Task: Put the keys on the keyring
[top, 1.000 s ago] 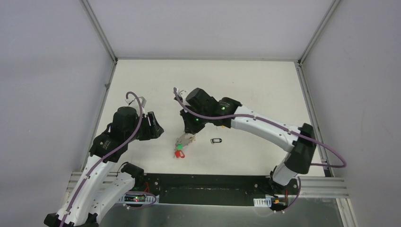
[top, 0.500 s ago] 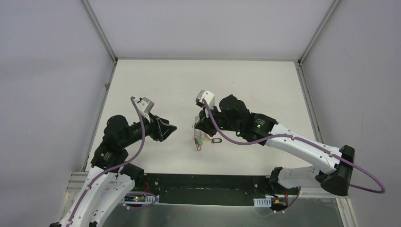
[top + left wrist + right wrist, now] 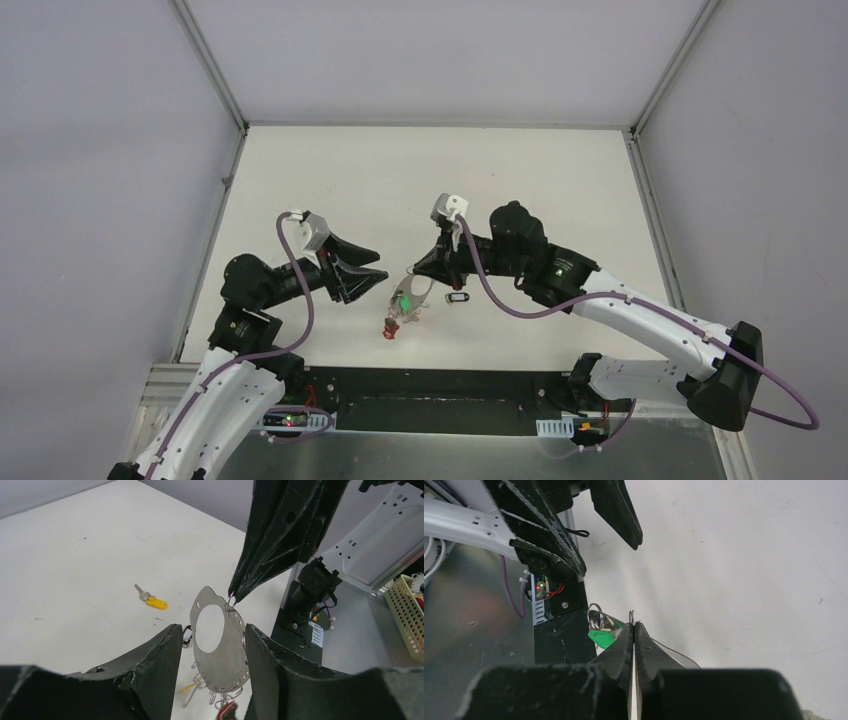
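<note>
left wrist view puts the matter plainly: the keyring (image 3: 225, 665), which shows here as a flat grey oval with a round opening, hangs in the air straight ahead of the left pincer (image 3: 212, 630). it is framed in the gap between the two fingers, broad face toward that camera, long axis running top to bottom with a slight lean. the left pincer stands open, a finger on either side of the ring; whether the ring's edge brushes one finger i cannot tell. the right pincer (image 3: 634, 626) is clamped on the ring's upper rim from above, so the ring dangles from that one pinch with a few keys (image 3: 397, 318) bunched at its low end, a green tag (image 3: 600, 638) and a red tag (image 3: 226, 711) among them. two more lie loose on the tabletop (image 3: 560, 180): a yellow-tagged key (image 3: 152, 601) off beyond the ring, and a black-tagged key (image 3: 457, 297) just beside the right pincer. the right arm is nearer that black one, but its grip is taken, so i'd judge the free left pincer is the one to steady the ring or fetch.
</note>
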Robot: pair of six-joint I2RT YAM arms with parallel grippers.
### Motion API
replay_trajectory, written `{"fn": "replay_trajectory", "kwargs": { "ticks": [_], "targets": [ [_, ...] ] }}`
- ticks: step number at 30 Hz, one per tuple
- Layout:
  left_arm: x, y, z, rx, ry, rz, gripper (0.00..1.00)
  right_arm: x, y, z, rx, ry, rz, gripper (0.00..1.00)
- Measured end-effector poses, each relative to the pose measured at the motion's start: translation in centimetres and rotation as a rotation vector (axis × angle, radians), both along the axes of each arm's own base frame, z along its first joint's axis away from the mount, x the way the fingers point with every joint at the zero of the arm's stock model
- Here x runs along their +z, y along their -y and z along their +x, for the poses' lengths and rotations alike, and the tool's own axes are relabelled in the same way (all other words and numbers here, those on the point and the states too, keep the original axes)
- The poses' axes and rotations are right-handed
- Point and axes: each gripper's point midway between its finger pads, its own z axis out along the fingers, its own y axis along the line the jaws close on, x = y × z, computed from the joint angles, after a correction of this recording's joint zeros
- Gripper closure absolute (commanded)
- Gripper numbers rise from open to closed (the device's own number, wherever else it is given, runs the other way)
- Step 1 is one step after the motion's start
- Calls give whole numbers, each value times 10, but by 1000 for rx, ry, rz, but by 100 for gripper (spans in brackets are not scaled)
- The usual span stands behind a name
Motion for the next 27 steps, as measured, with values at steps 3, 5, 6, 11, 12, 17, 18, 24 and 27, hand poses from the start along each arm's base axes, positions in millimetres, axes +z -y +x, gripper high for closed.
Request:
{"fn": "replay_trajectory", "kwargs": {
  "ticks": [3,5,6,11,12,17,18,24,27],
  "targets": [
    [0,3,-6,-44,39,-8,53,2,0,-3,46,20,34,100],
    [-1,6,-9,-74,61,-11,56,2,-2,-8,83,30,53,100],
    [-2,6,-11,-86,71,-12,57,2,-3,-11,107,33,62,100],
    [3,10,-16,-135,117,-17,63,10,-7,-21,181,55,105,100],
    [3,11,-17,-146,121,-16,64,12,-8,-22,190,60,113,100],
    [1,14,-21,-188,118,-11,65,17,-10,-24,208,71,132,100],
    [1,14,-22,-197,115,-11,65,18,-10,-25,210,73,136,100],
    [2,16,-27,-219,114,-15,70,20,-11,-26,221,75,145,100],
    [2,17,-31,-240,104,-18,72,21,-11,-26,221,72,149,100]
  ]
}}
